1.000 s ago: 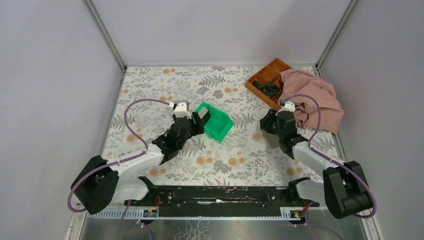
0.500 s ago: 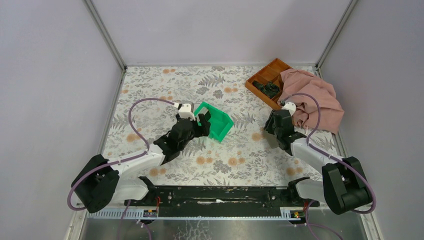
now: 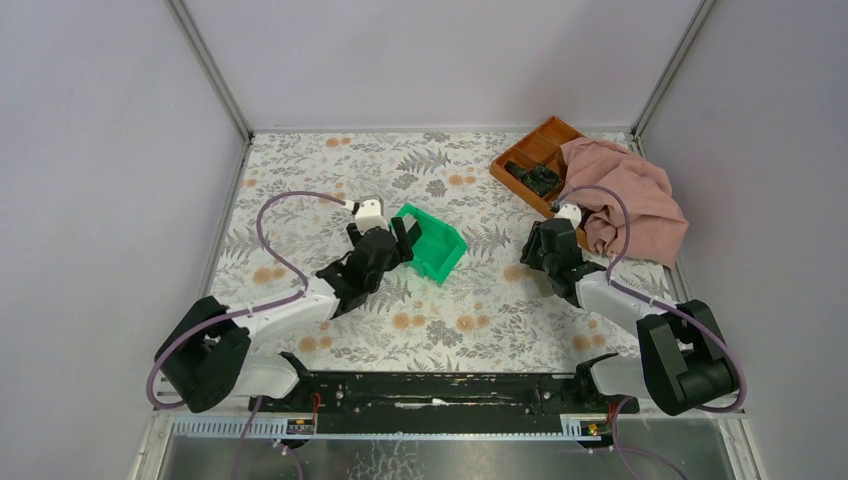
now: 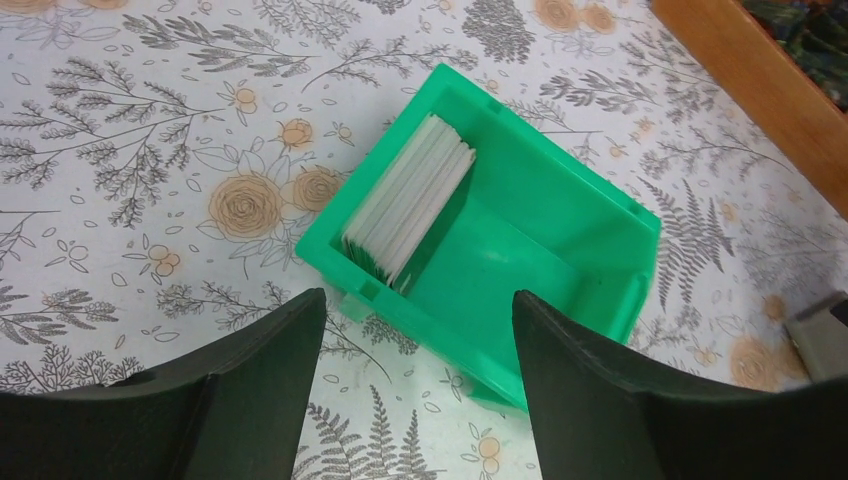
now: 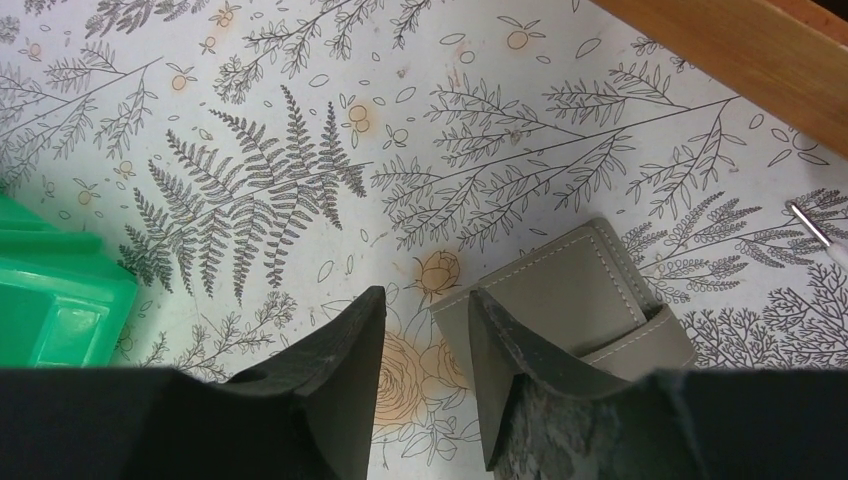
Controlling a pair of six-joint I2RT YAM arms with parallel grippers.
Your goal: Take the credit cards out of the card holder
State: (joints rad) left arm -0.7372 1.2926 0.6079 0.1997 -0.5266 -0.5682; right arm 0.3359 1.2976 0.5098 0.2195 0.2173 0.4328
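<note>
The credit cards (image 4: 410, 200) stand on edge as a whitish stack against the left wall of a green bin (image 4: 560, 230). My left gripper (image 4: 420, 297) hovers open just short of the bin's near wall, with nothing between its fingers. In the top view it (image 3: 400, 238) sits at the bin's (image 3: 440, 252) left side. The card holder (image 5: 570, 290), a folded grey-beige wallet, lies flat on the table. My right gripper (image 5: 427, 293) is open over bare table beside it, and its right finger (image 5: 520, 360) overlaps the holder's left edge.
An orange-brown compartment tray (image 3: 535, 160) holding dark parts stands at the back right, partly under a pink cloth (image 3: 630, 205). Its wooden rim (image 5: 740, 50) lies just beyond the card holder. Metal frame posts and grey walls border the floral table (image 3: 330, 170).
My left gripper has opened wider and turned a little beside the green bin. My right gripper has narrowed and shifted slightly left and forward, next to the card holder.
</note>
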